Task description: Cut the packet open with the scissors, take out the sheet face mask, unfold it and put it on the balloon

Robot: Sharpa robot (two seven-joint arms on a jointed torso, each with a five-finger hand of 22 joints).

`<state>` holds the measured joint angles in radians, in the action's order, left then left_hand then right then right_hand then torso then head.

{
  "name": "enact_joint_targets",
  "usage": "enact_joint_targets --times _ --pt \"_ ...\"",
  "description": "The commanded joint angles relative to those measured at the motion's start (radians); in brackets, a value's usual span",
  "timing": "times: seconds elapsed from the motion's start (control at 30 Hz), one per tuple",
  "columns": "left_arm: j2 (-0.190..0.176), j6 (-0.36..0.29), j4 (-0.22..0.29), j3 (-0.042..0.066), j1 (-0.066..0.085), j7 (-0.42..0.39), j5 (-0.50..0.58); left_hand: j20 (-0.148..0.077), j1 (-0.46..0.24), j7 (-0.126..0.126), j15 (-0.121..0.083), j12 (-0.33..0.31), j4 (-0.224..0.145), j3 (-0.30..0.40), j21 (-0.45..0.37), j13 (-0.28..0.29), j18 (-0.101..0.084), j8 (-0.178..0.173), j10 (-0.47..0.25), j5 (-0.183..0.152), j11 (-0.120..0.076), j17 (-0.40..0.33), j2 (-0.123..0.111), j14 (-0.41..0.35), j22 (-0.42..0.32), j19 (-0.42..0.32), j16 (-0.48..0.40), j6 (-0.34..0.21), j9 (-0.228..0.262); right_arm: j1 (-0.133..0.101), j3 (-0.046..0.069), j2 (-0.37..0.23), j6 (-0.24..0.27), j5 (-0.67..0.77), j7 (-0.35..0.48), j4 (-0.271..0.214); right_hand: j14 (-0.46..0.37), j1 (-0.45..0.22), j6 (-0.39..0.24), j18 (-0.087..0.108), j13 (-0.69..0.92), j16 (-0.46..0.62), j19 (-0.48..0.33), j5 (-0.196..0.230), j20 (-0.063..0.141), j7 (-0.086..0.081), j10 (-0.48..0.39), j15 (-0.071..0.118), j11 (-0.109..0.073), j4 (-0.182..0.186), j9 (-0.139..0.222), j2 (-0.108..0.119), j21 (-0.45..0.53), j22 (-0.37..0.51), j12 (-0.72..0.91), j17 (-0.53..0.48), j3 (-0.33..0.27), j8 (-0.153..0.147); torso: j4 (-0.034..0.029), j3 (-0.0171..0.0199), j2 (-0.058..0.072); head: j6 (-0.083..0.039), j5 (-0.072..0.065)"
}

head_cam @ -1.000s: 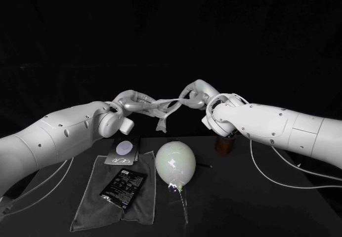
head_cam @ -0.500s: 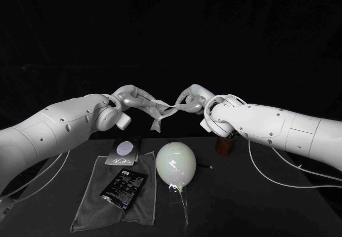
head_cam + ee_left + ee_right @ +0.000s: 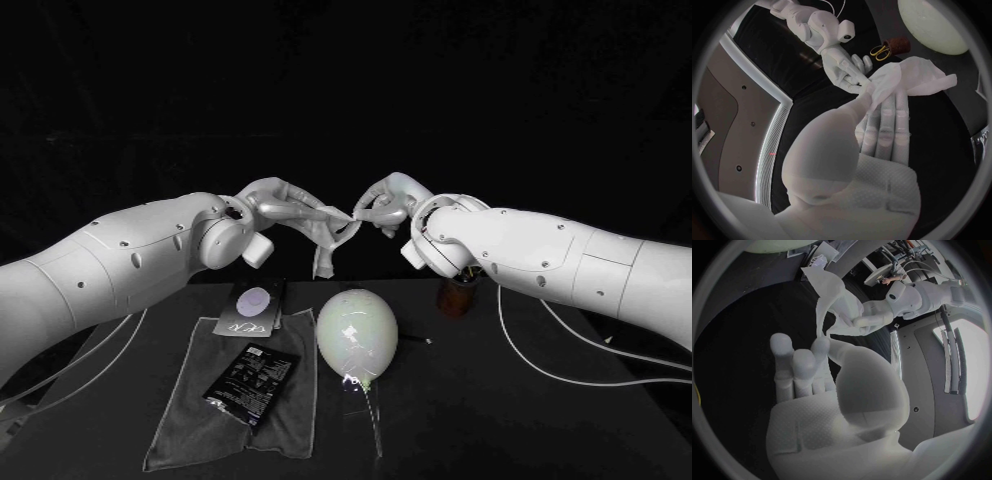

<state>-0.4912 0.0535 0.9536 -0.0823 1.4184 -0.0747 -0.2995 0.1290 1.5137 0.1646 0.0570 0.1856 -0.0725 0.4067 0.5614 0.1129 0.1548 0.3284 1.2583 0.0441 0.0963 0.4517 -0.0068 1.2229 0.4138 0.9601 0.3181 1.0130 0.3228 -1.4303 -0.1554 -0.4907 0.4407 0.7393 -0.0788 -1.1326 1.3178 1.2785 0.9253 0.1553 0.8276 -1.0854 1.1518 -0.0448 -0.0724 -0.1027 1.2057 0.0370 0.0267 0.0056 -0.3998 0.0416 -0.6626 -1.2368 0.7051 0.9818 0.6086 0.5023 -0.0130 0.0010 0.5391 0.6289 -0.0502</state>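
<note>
The main risk is that the thin, wet-looking mask (image 3: 329,236) tears or clings to itself if the two hands pull apart unevenly. It could also slip out of one pinch and drop onto the table (image 3: 519,420) instead of the balloon (image 3: 356,330). The left hand (image 3: 277,206) pinches one edge between its thumb and its straight, close-set fingers. The right hand (image 3: 384,200) pinches the other side with its fingertips, its remaining fingers raised. Both grips look light, so a sharp tug would probably free the sheet. The mask hangs in the air between the two hands, high above the table and behind the balloon. It is pale, translucent and only partly unfolded: a bunched band runs from hand to hand, and a narrow creased flap dangles from its middle. The balloon lies on its side just beside a grey cloth (image 3: 180,435), where the opened black packet (image 3: 248,383) rests. It might roll when the sheet lands. The scissors (image 3: 880,50) stand in a brown holder (image 3: 457,293), well clear.
</note>
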Motion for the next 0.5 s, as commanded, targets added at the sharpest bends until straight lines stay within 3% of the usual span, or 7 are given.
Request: enact_joint_targets --times 0.03,0.07,0.2,0.23,0.3,0.43,0.5 --pt "-0.004 0.001 0.013 0.001 0.003 0.028 0.100 0.004 -0.022 -0.008 -0.024 0.008 0.010 0.009 -0.003 0.003 0.007 -0.001 0.004 0.004 -0.011 0.007 0.010 0.016 -0.002 -0.015 0.001 0.004 0.004 0.000 -0.001 0.002 0.002 -0.131 0.008 0.008 -0.052 0.009 -0.009 0.026 -0.050 0.107 -0.047 -0.004 -0.002 -0.004 -0.028 -0.002 0.000 0.006 0.009 -0.007 0.119 0.055 -0.068 -0.103 0.002 -0.009 0.0004 0.0004 0.000 -0.002 -0.001" --pt "-0.006 -0.009 0.017 0.001 0.003 0.031 0.109 0.005 -0.027 -0.009 -0.024 0.009 0.013 0.009 -0.005 0.005 0.007 -0.001 0.005 0.004 -0.012 0.009 0.010 0.014 -0.003 -0.019 0.001 0.006 0.005 0.001 -0.002 0.002 -0.002 -0.148 0.006 0.011 -0.116 0.009 -0.015 0.025 -0.087 0.236 -0.063 -0.005 -0.008 -0.008 -0.031 -0.010 0.009 0.009 0.013 -0.011 0.158 0.085 -0.120 -0.207 0.008 -0.019 0.0007 0.0002 0.000 -0.002 -0.001" --pt "-0.012 -0.042 0.030 0.001 0.003 0.039 0.134 0.019 -0.063 -0.015 -0.025 0.021 0.038 0.007 -0.022 0.014 0.001 0.004 0.022 0.003 -0.017 0.025 0.017 0.019 -0.012 -0.039 0.010 0.004 0.013 0.005 -0.006 0.002 -0.020 -0.198 -0.001 0.017 -0.160 0.010 -0.012 0.023 -0.240 0.433 -0.089 -0.019 -0.032 -0.027 -0.037 -0.036 0.031 0.017 0.022 -0.016 0.281 0.196 -0.316 -0.296 0.025 -0.043 0.0004 0.0006 0.001 -0.003 -0.002" --pt "-0.014 -0.055 0.034 0.001 0.003 0.041 0.142 0.020 -0.066 -0.017 -0.026 0.023 0.040 0.007 -0.024 0.016 0.002 0.005 0.023 0.004 -0.018 0.028 0.017 0.020 -0.013 -0.039 0.013 0.004 0.015 0.008 -0.006 0.001 -0.026 -0.212 -0.003 0.018 -0.143 0.012 -0.008 0.026 -0.270 0.460 -0.079 -0.006 -0.035 -0.023 -0.013 -0.034 0.039 0.014 0.023 -0.014 0.298 0.217 -0.344 -0.310 0.022 -0.046 -0.0003 0.0009 0.001 -0.003 -0.002" --pt "-0.016 -0.084 0.043 0.001 0.003 0.045 0.157 0.023 -0.069 -0.020 -0.028 0.026 0.043 0.008 -0.028 0.020 0.005 0.009 0.024 0.003 -0.021 0.038 0.018 0.019 -0.017 -0.038 0.019 0.002 0.020 0.013 -0.008 0.001 -0.038 -0.237 -0.005 0.020 -0.180 0.011 -0.006 0.022 -0.319 0.529 -0.100 -0.004 -0.045 -0.039 -0.023 -0.052 0.039 0.019 0.027 -0.020 0.338 0.252 -0.404 -0.339 0.029 -0.055 -0.0012 0.0013 0.000 -0.003 -0.002" --pt "-0.022 -0.135 0.061 0.001 0.003 0.059 0.176 0.034 -0.077 -0.023 -0.024 0.029 0.051 0.016 -0.045 0.027 0.004 0.016 0.015 0.003 -0.020 0.051 0.024 -0.009 -0.027 -0.051 0.021 -0.003 0.032 0.025 -0.009 -0.002 -0.047 -0.278 -0.002 0.018 -0.213 0.013 0.002 0.020 -0.405 0.631 -0.125 -0.004 -0.064 -0.047 -0.022 -0.074 0.057 0.019 0.031 -0.021 0.402 0.313 -0.497 -0.388 0.027 -0.068 -0.0017 0.0013 0.000 -0.002 -0.002" --pt "-0.024 -0.159 0.071 0.001 0.003 0.073 0.179 0.042 -0.080 -0.023 -0.017 0.026 0.054 0.022 -0.060 0.030 0.001 0.022 -0.003 0.004 -0.017 0.056 0.024 -0.041 -0.034 -0.066 0.017 -0.007 0.040 0.032 -0.009 -0.004 -0.040 -0.320 0.016 0.016 -0.296 0.012 0.006 0.008 -0.454 0.712 -0.184 -0.005 -0.085 -0.060 -0.065 -0.107 0.081 0.022 0.032 -0.018 0.458 0.355 -0.557 -0.425 0.034 -0.072 -0.0016 0.0010 0.000 -0.003 -0.003"
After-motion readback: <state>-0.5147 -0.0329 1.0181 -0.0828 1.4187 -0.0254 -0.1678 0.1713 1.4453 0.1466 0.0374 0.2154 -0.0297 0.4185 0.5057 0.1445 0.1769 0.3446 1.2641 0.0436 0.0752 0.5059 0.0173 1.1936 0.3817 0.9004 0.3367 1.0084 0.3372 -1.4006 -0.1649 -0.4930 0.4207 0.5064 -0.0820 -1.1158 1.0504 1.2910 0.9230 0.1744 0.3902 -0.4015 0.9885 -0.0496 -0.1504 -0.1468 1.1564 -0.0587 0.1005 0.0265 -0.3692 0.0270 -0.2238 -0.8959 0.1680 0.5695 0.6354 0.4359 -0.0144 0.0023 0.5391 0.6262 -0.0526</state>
